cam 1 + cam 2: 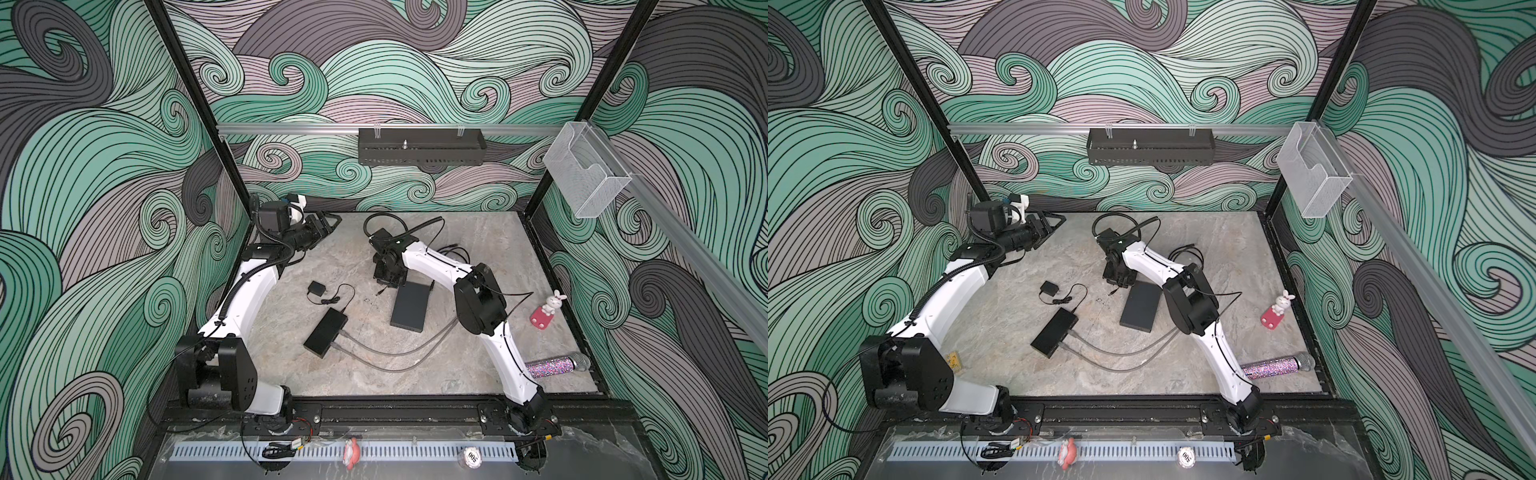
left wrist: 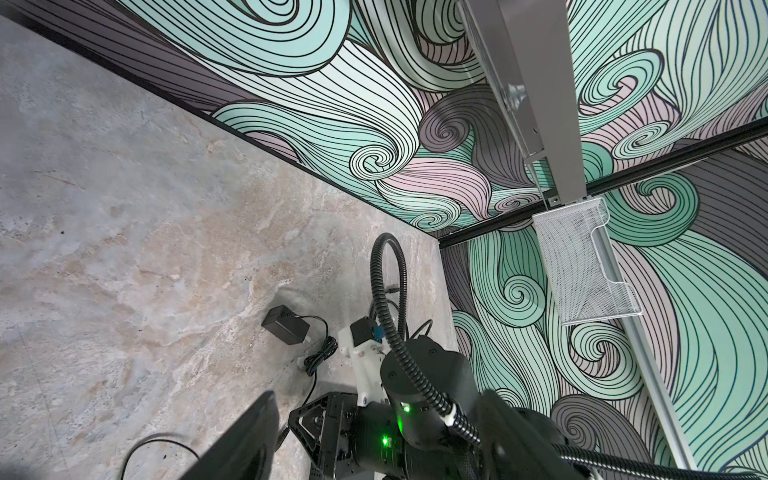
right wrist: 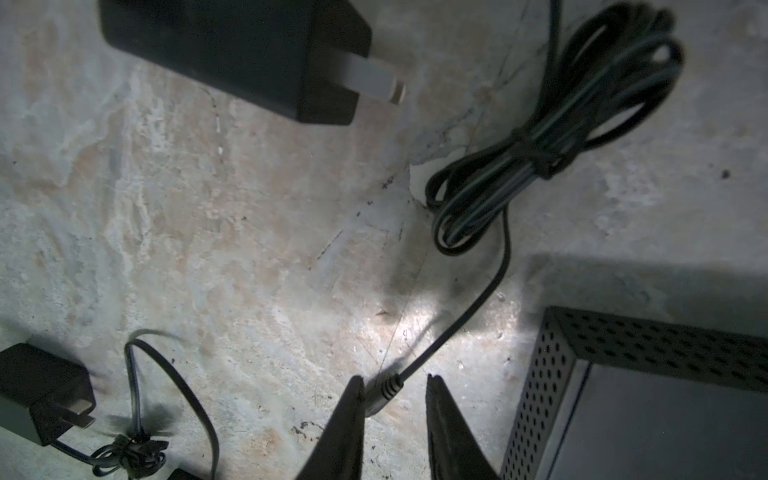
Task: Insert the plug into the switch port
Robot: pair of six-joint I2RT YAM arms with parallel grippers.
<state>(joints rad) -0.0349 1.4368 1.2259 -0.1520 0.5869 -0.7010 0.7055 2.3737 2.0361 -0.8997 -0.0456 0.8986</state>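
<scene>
Straddles the plug (image 3: 384,395) at lower centre with right gripper (image 3: 395,377) fingers spread, not pinching (switch (image 3: 665,415) lower right). Holds left gripper (image 1: 330,224) spread, empty, mid-left in a top view. Yet to grasp and insert.

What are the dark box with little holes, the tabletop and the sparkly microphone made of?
The dark box looks like matte black painted sheet metal: thin walls punched with even rows of holes. The tabletop looks like veined grey-beige stone, perhaps a printed laminate. The microphone has a glittery handle and a mesh head, probably metal.
</scene>
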